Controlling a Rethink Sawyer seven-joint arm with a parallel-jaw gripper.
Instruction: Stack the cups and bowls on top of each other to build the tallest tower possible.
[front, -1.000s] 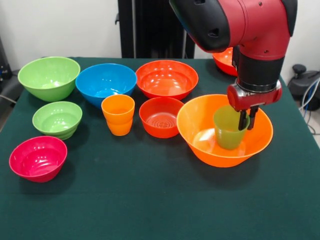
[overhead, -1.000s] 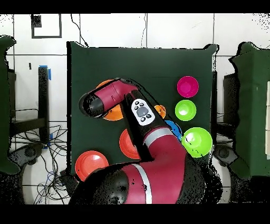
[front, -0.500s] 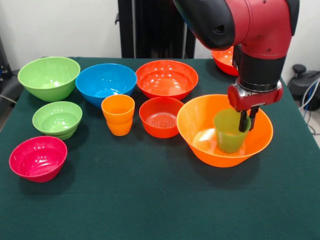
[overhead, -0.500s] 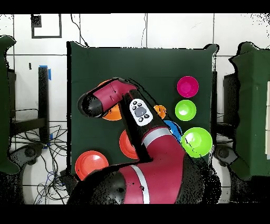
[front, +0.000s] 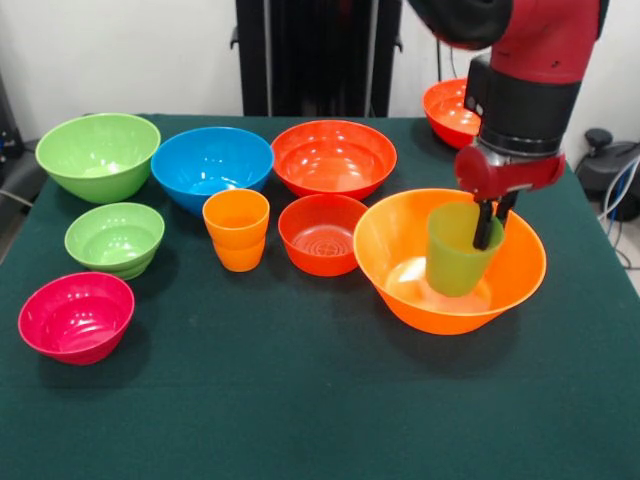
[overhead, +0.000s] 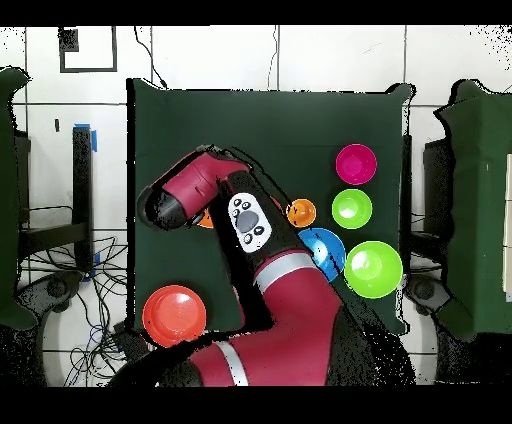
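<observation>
Fingers (front: 484, 222) on upright green cup (front: 458, 252), mouth up

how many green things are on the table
3: a large green bowl at the far left, a small green bowl in front of it, and a green cup in the gripper, inside the large orange bowl.

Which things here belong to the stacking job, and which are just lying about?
In use: green cup, held by the gripper inside the largest orange bowl.
Waiting: orange cup, blue bowl, pink bowl, small green bowl.
</observation>
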